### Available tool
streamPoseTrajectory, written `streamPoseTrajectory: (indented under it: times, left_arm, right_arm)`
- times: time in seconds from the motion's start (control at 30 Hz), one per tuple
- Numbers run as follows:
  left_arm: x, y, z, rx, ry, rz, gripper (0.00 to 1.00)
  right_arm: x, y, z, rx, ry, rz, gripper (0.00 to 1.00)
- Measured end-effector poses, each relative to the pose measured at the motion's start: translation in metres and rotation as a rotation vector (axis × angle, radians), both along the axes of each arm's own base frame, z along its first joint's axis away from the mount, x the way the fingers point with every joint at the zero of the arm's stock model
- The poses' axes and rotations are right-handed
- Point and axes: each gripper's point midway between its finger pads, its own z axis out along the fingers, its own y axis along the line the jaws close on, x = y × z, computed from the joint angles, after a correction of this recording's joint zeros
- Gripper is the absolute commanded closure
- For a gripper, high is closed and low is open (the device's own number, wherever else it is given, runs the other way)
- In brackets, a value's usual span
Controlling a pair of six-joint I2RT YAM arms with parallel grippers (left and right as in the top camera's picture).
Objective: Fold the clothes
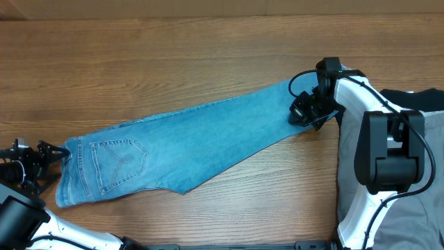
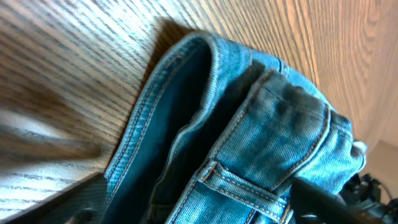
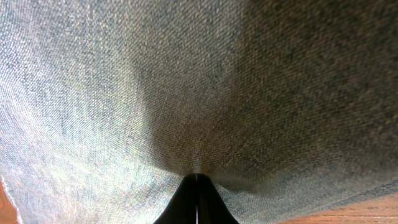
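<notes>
Pinches jeans (image 1: 173,146) at three o'clock with right gripper (image 1: 305,112), holds left gripper (image 1: 53,165) spread open at nine by waistband (image 1: 67,173).

jeans (image 1: 173,142): light blue denim, tan stitching on pocket and waistband, darker blue inside the waist. table (image 1: 173,62): brown wood grain. trousers (image 1: 416,221): plain grey. garment (image 1: 424,99): plain black. right arm (image 1: 354,90): white with black parts.
</notes>
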Motion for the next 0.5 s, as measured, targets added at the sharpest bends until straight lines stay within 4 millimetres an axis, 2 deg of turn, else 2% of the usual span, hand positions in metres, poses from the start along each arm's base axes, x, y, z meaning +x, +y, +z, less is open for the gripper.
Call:
streamPoseTrajectory:
  times: [0.03,0.07,0.17,0.23,0.27,0.33,0.37,0.4,0.5]
  left_arm:
    - [0.0009,0.0000,0.0005,-0.006,-0.002,0.009,0.00]
    - [0.0024,-0.0006,0.0016,-0.014,-0.008,0.018,0.09]
    - [0.0069,-0.0022,0.0048,-0.038,-0.026,0.042,0.54]
    - [0.0091,-0.0022,0.0058,-0.043,-0.036,0.048,0.70]
    - [0.0097,-0.0025,0.0064,-0.046,-0.040,0.049,0.83]
    - [0.0097,-0.0026,0.0065,-0.051,-0.036,0.058,0.84]
    - [0.0097,-0.0028,0.0065,-0.052,-0.035,0.059,0.80]
    - [0.0097,-0.0028,0.0065,-0.052,-0.035,0.059,0.41]
    - [0.0091,-0.0027,0.0061,-0.050,-0.031,0.058,0.41]
  right_arm:
    - [0.0000,0.0000,0.0000,0.000,0.000,0.000,0.96]
    - [0.0000,0.0000,0.0000,0.000,0.000,0.000,0.96]
    - [0.0000,0.0001,0.0000,0.000,0.000,0.000,0.96]
    - [-0.0005,0.0000,0.0000,0.000,0.002,0.000,0.96]
    - [-0.0005,-0.0001,0.0000,0.000,0.002,0.000,0.96]
    - [-0.0004,-0.0002,0.0000,0.000,0.002,0.000,0.96]
    - [-0.0006,-0.0002,0.0000,0.000,0.003,0.000,0.96]
    - [-0.0007,-0.0002,0.0000,0.000,0.003,-0.001,0.96]
    - [-0.0006,-0.0003,0.0000,-0.001,0.003,0.000,0.96]
